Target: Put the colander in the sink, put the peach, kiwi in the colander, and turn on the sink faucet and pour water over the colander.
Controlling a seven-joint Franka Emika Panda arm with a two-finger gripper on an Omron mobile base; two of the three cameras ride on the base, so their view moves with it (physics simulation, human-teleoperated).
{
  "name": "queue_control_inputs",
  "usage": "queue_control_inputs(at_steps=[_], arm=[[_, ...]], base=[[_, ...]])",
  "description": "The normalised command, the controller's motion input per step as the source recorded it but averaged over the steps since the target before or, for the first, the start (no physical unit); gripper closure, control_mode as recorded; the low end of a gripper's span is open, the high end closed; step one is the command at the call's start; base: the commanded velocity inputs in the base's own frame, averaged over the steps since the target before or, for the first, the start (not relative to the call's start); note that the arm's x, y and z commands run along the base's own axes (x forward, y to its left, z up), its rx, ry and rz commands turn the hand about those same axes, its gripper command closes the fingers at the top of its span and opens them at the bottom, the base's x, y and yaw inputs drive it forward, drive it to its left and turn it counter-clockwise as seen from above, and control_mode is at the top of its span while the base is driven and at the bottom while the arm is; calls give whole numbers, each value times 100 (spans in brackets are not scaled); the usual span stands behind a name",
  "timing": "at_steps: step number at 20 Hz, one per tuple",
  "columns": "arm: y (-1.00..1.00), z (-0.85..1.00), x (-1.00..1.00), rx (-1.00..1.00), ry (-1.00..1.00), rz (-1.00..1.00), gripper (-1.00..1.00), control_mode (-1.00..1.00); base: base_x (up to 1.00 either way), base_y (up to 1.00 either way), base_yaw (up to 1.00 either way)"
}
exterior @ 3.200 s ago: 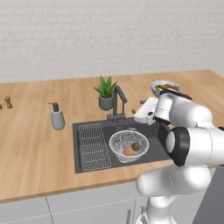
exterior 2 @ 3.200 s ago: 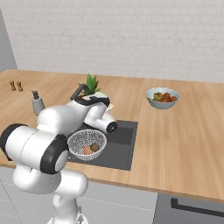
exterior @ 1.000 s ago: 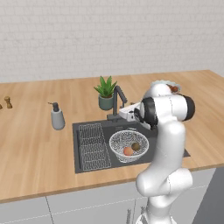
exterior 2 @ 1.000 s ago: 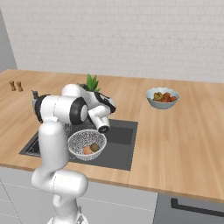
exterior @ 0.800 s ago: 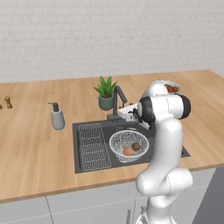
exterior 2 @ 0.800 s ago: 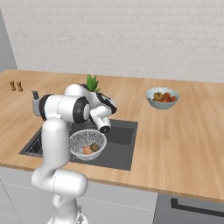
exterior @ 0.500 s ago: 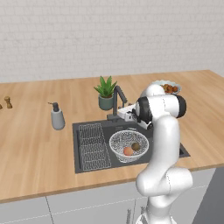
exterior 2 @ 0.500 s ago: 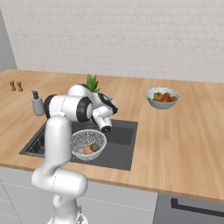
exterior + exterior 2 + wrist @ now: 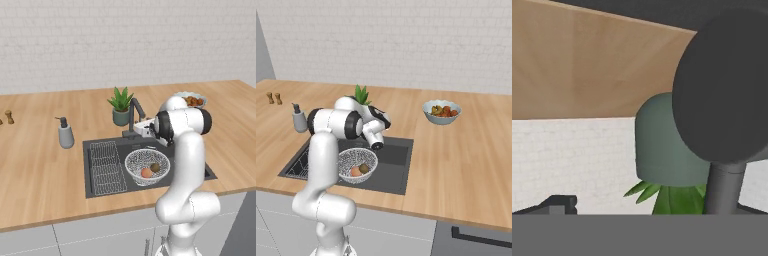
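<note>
Faucet [image 9: 134, 114] base visible beside open gripper [image 9: 141, 128].

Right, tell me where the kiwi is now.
The kiwi lies inside the colander in the sink, just right of the peach in the left base view, beside the wire rack.

The sink [image 9: 95, 150] was dark grey, its flat rack [image 9: 106, 166] a fine silver grid. The colander [image 9: 147, 165] was silvery-white mesh — inside, a pinkish-orange peach [image 9: 146, 173] and a dull brown kiwi [image 9: 155, 167]. The faucet [image 9: 134, 111] was dark grey, the potted plant [image 9: 121, 105] green in a grey-green pot — the counter [image 9: 40, 170] pale wood-grain.
</note>
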Motion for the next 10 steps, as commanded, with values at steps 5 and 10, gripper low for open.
queue_control_inputs(at_steps=[5, 10], arm=[[-3, 0, 22, 1, 0, -10, 100, -100], [-34, 0, 19, 5, 0, -14, 100, -100]], base=[[0, 0, 0], [0, 0, 0]])
